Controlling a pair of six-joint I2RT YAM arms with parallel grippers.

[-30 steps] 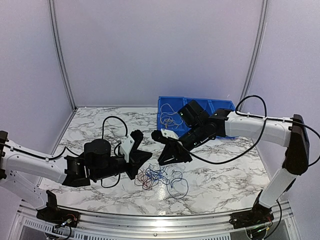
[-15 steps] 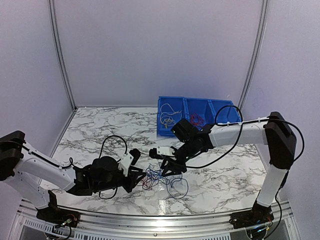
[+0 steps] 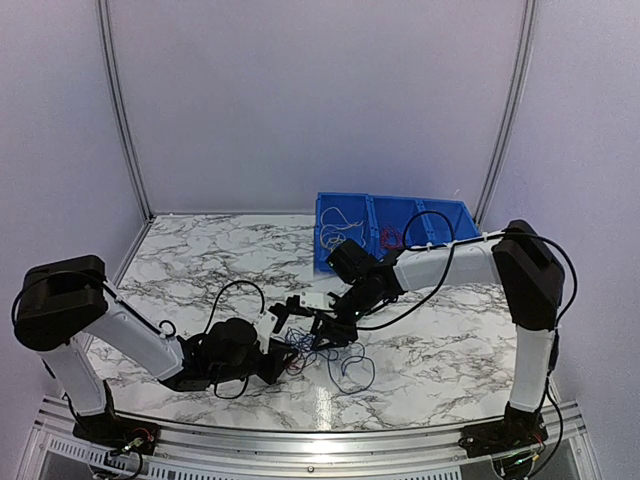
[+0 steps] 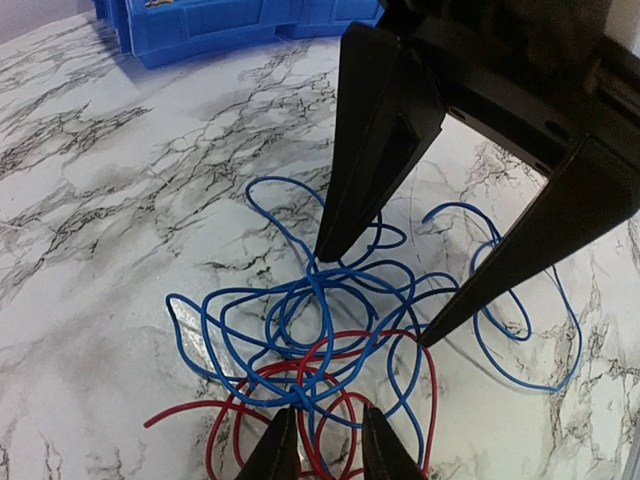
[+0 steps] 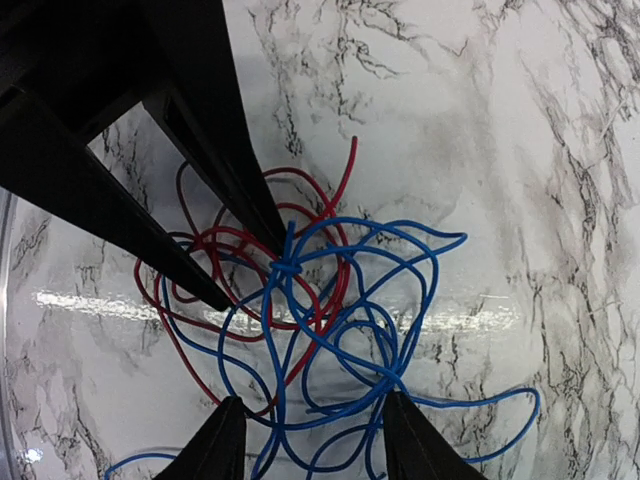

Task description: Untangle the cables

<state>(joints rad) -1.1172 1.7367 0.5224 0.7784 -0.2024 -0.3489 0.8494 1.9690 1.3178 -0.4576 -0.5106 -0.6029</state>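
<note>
The cables (image 3: 322, 352) lie as a loose bunch of thin blue and red wires on the marble table, with a tight blue knot (image 4: 300, 398) where the strands cross. My left gripper (image 4: 328, 445) is down at the bunch's near-left side. It is open by a narrow gap, with red and blue strands between its tips just below the knot. My right gripper (image 5: 312, 425) comes in from the opposite side. It is open wider, and its tips straddle the blue loops (image 5: 345, 340). The two grippers (image 3: 305, 342) face each other, tips close together over the bunch.
A blue three-part bin (image 3: 445, 211) stands at the back right, holding a yellow-white wire (image 3: 338, 232) and a red wire (image 3: 392, 238). The black cords of both arms loop above the table. Bare marble lies left and right of the bunch.
Both arms have come down and closed in on the bunch, the left from the left, the right from the bin side. Both grippers have opened.
</note>
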